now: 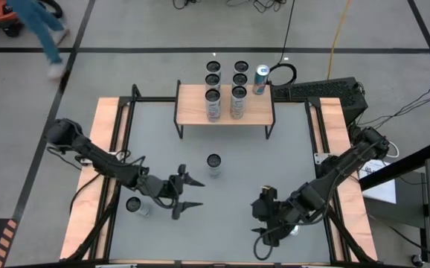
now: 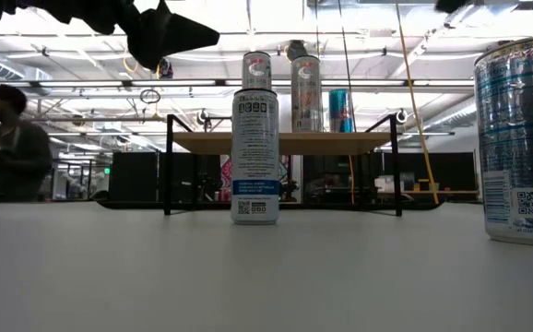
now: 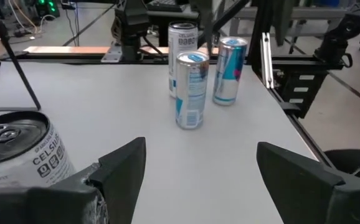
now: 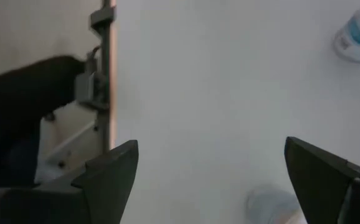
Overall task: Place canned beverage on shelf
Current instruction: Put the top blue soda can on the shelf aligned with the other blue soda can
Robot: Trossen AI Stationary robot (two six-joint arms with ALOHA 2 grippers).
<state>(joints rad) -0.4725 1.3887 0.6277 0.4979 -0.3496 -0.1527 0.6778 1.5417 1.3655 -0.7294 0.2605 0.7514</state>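
At the left of the surface (image 1: 222, 223), a can (image 1: 135, 206) stands upright just beside the left arm, near the left edge; it waits there for pickup. The left end effector (image 1: 189, 192) hangs above the surface with its jaws spread and nothing between them. It points toward the centre, where a second can (image 1: 213, 164) stands upright and alone, well apart from the other items. Judged from this position, the centre can is the next item to grasp: the open jaws are near it, though they point past it.

Behind the centre can stands the shelf (image 1: 193, 100), a low wood plank on thin black legs. Seven cans (image 1: 213, 105) (image 1: 237, 102) stand upright on its top, placed so the plank's left end remains free. Six of them stand in rows, with a blue can (image 1: 260, 80) at their right.

At the right, the right end effector (image 1: 263, 237) hovers near the front edge, jaws fully released and empty. It is moving over the surface, but the left arm has unobstructed reach.
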